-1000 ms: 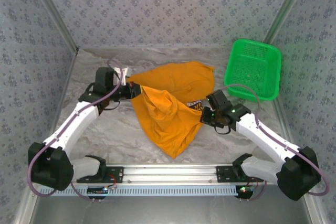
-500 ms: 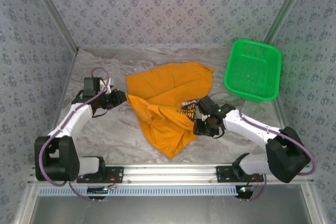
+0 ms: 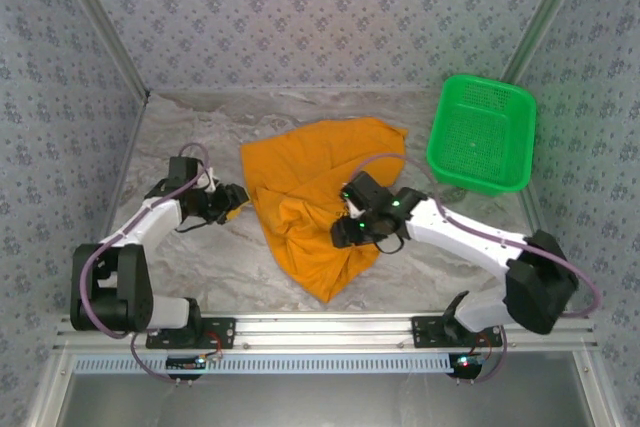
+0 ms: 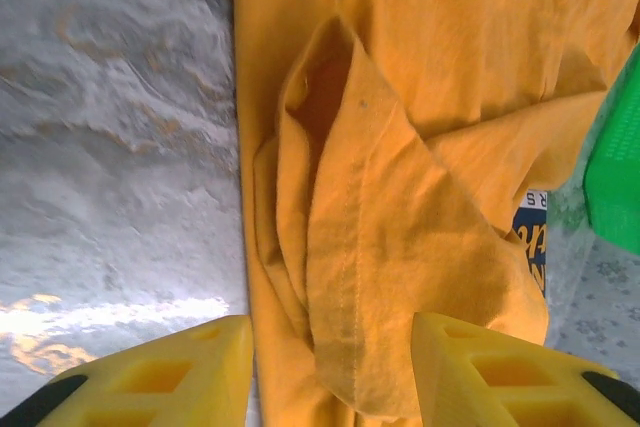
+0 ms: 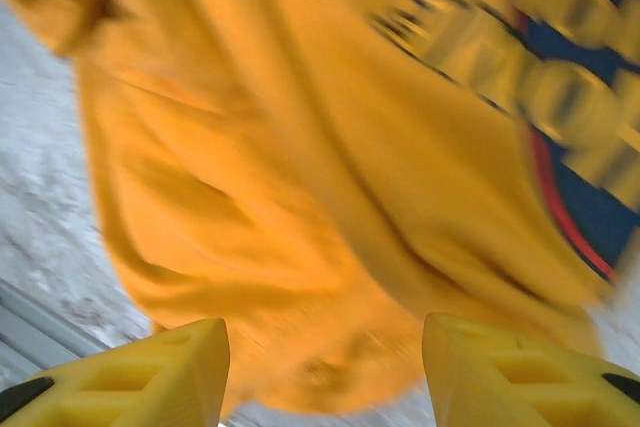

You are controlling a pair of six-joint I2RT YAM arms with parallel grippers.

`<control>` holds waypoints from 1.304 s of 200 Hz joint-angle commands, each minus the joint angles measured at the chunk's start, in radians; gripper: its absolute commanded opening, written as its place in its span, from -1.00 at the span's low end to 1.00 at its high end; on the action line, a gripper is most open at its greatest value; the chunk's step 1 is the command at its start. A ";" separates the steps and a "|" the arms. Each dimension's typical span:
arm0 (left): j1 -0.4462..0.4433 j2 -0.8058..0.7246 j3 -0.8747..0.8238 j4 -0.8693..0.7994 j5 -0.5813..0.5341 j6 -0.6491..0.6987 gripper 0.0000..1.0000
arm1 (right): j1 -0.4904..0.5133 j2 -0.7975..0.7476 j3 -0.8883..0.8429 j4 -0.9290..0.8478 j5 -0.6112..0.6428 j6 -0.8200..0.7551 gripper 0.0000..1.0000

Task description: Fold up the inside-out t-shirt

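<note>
Left jaws sat low at the left edge of the t-shirt (image 3: 318, 162), yellow fingers (image 4: 150, 377) spread apart and gripping nothing, with a folded flap and a stitched hem lying just ahead of them. The shirt itself was bunched in the middle of the table (image 3: 205, 252), one part doubled over another and tapering to a point toward the near side. Right jaws hung over its right half, fingers (image 5: 520, 367) also apart and empty; that view was blurry, though a dark blue print (image 5: 560, 117) with yellow lettering showed on the cloth.

My take: the job was still at the flatten-it-out stage, so the next pinch matters. I'd grab one layer at the hem on the left, not the whole wad, and a matching edge on the right, then lift both evenly so it doesn't twist. Dragging right risks bumping the green mesh basket (image 3: 480, 132), which stood near the shirt's far right corner.

The table was grey marble-look, smooth, so cloth likely slides easily. Patterned grey walls (image 3: 300, 17) boxed it in, with a metal rail (image 3: 320, 332) on the near edge.
</note>
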 commanded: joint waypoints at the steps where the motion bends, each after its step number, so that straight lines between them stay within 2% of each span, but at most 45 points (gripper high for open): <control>1: -0.024 0.027 0.013 0.034 0.009 -0.092 -0.09 | 0.090 0.125 0.107 0.163 0.049 -0.105 0.12; 25: -0.021 0.037 0.028 0.053 -0.026 -0.106 -0.08 | 0.191 0.272 0.247 0.244 0.160 -0.193 0.24; 52: -0.015 0.080 0.054 0.065 -0.081 -0.123 -0.05 | 0.240 0.438 0.385 0.215 0.307 -0.194 0.32; 71: -0.014 0.119 0.054 0.093 -0.097 -0.151 -0.05 | 0.228 0.531 0.482 0.112 0.291 -0.104 0.29; 114: -0.015 0.141 0.041 0.113 -0.122 -0.142 -0.04 | 0.237 0.578 0.471 0.076 0.301 0.051 0.22; 122: -0.015 0.147 0.042 0.111 -0.121 -0.136 -0.04 | 0.237 0.591 0.482 0.068 0.310 0.065 0.10; 147: -0.015 0.162 0.040 0.123 -0.111 -0.126 -0.04 | 0.224 0.627 0.514 0.067 0.337 0.078 -0.64; 158: -0.016 0.166 0.041 0.129 -0.098 -0.122 -0.05 | 0.211 0.612 0.527 0.059 0.286 0.077 -0.87; 171: -0.022 0.165 0.049 0.128 -0.086 -0.116 -0.04 | 0.194 0.558 0.523 0.053 0.172 0.094 -1.00; 180: -0.032 0.158 0.058 0.120 -0.087 -0.103 -0.04 | 0.175 0.510 0.502 0.068 0.036 0.094 -1.00; 191: -0.045 0.149 0.067 0.102 -0.090 -0.087 -0.05 | 0.148 0.456 0.467 0.117 -0.146 0.187 -1.00; 205: -0.060 0.138 0.079 0.089 -0.093 -0.079 -0.03 | 0.141 0.404 0.450 0.156 -0.285 0.223 -1.00; 230: -0.071 0.112 0.072 0.097 -0.110 -0.091 0.08 | 0.154 0.413 0.465 0.124 -0.429 0.235 -1.00; 251: -0.071 0.101 0.054 0.099 -0.152 -0.095 0.10 | 0.185 0.446 0.421 0.142 -0.451 0.256 -1.00; 257: -0.071 0.099 0.044 0.104 -0.156 -0.097 0.11 | 0.189 0.460 0.409 0.143 -0.458 0.265 -0.90; 261: -0.071 0.098 0.037 0.108 -0.156 -0.097 0.10 | 0.191 0.472 0.402 0.145 -0.478 0.269 -0.77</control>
